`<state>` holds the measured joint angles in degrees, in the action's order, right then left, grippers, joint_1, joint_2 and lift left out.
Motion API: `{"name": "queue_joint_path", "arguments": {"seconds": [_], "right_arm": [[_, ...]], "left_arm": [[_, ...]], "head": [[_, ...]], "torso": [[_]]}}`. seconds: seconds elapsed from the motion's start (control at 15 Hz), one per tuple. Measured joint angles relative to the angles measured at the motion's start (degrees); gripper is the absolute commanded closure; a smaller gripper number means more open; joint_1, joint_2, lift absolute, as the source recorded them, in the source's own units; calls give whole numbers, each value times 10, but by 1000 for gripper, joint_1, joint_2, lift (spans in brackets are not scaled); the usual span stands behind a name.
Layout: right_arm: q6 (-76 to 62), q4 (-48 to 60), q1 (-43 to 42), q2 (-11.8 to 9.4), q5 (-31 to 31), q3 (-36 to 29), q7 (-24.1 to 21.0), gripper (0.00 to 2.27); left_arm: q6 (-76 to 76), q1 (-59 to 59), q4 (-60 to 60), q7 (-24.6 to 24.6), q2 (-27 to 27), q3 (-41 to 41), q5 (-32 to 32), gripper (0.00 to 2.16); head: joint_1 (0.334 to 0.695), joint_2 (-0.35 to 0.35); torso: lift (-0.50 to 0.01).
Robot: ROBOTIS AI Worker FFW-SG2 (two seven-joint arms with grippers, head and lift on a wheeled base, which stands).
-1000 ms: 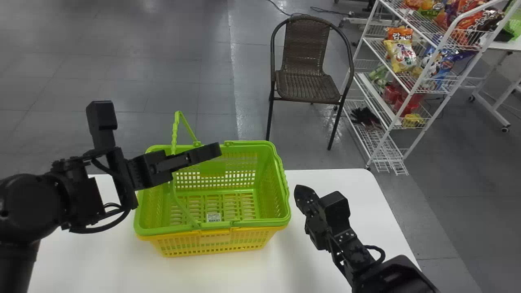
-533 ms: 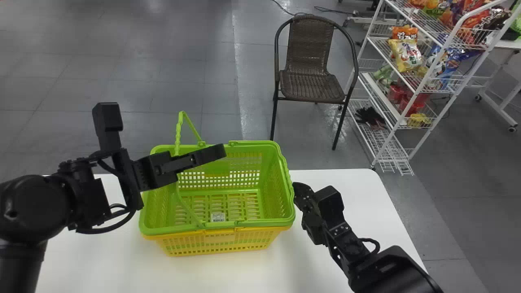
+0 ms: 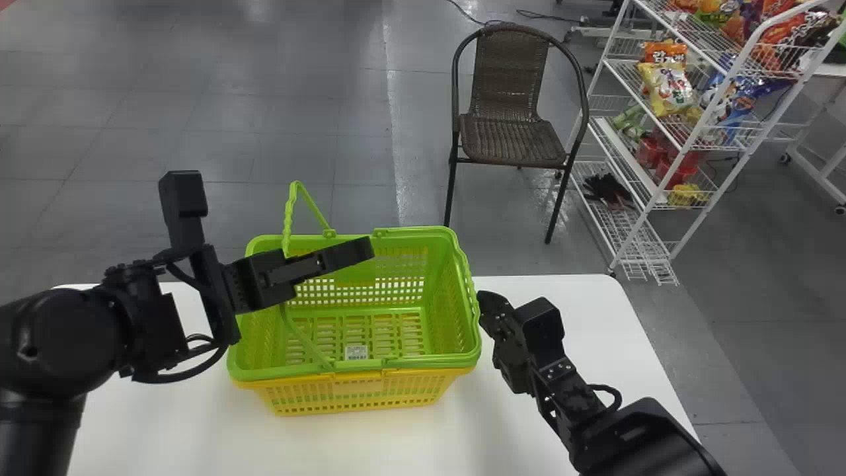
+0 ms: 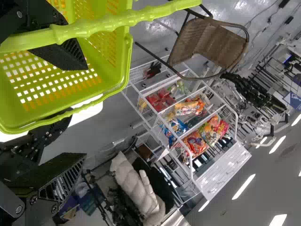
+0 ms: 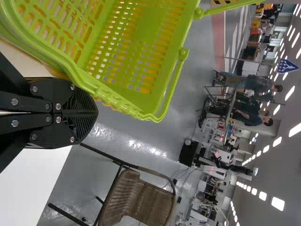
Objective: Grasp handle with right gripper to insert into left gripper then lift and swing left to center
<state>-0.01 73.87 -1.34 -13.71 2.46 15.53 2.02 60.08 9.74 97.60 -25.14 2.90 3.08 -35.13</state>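
My left gripper [image 3: 276, 213] stands open over the left side of the green basket [image 3: 383, 361]. The raised green handle [image 3: 289, 211] passes behind one finger. In the left wrist view, this handle [image 4: 96, 27] runs across a finger of my left gripper [image 4: 86, 112], nothing clamped. Beside the basket's right rim, my right gripper [image 3: 482, 303] is near the lowered handle [image 3: 470, 291]. In the right wrist view my right gripper [image 5: 95, 113] is shut, nothing visible between its fingers, its tips close to the knobbly handle [image 5: 114, 102]; contact cannot be told.
A yellow basket [image 3: 350, 395] sits under the green one on the white table [image 3: 165, 430]. Beyond the table stand a brown chair [image 3: 512, 139] and, at the right, a white wire rack [image 3: 667, 125] with snack bags.
The whole head view has shifted slightly. Against the basket, my right gripper has come left and a little farther forward to its right rim, and my left gripper has stayed still.
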Motion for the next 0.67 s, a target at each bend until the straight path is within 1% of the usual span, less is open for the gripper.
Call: {"name": "queue_joint_path", "arguments": {"seconds": [0.2, 0.47, 0.67], "right_arm": [[1, 16, 9, -1, -8, -4, 1, 2017], [14, 67, 28, -1, -28, -6, 5, 2017], [27, 102, 37, -1, -32, -6, 5, 2017]], "left_arm": [[0, -2, 2, 0, 0, 0, 0, 178], [0, -3, 5, -1, -3, 0, -1, 178], [0, -3, 7, -1, -4, -2, 0, 178]], "head": [[695, -133], [695, -126], [695, -119]], "torso": [[0], [0], [0]]}}
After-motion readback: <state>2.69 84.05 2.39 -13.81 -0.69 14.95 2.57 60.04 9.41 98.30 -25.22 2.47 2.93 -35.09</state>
